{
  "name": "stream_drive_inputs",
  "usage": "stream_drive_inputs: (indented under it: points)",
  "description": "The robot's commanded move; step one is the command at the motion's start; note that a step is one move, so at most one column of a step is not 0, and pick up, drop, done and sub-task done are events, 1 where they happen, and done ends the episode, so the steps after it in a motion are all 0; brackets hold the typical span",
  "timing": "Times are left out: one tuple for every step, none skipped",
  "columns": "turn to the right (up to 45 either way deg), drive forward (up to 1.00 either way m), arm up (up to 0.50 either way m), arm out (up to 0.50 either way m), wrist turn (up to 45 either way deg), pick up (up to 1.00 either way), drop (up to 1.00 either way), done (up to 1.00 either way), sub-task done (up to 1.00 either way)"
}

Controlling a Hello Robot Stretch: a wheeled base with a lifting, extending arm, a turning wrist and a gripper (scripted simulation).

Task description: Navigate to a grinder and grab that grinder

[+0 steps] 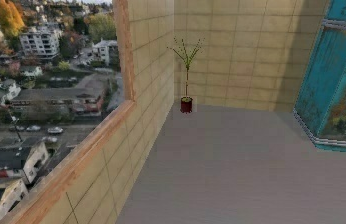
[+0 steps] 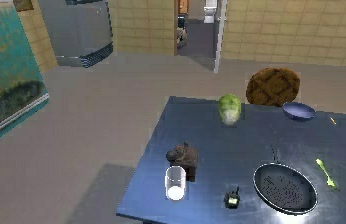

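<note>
A dark blue table (image 2: pixel 206 125) stands in the arm side view's lower right. Near its front edge sits a small black object (image 2: pixel 233 197) with a pale mark, too small to name for sure. To its left stand a pale cylindrical cup (image 2: pixel 175 183) and a dark brown lump (image 2: pixel 183 154). To its right lies a round dark pan (image 2: pixel 284 187).
Also on the table are a green cabbage-like head (image 2: pixel 229 109), a blue bowl (image 2: pixel 299 111) and a green utensil (image 2: pixel 325 172). A brown chair back (image 2: pixel 272 86) stands behind it. A tall teal cabinet and a potted plant (image 1: pixel 186 98) lie ahead, with bare floor between. A grey appliance (image 2: pixel 79 30) and a doorway (image 2: pixel 196 35) are farther out.
</note>
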Motion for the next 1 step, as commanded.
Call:
stream_drive_inputs:
  points:
    - [0.0,0.00,0.50,0.00,0.0,0.00,0.00,0.00,0.00]
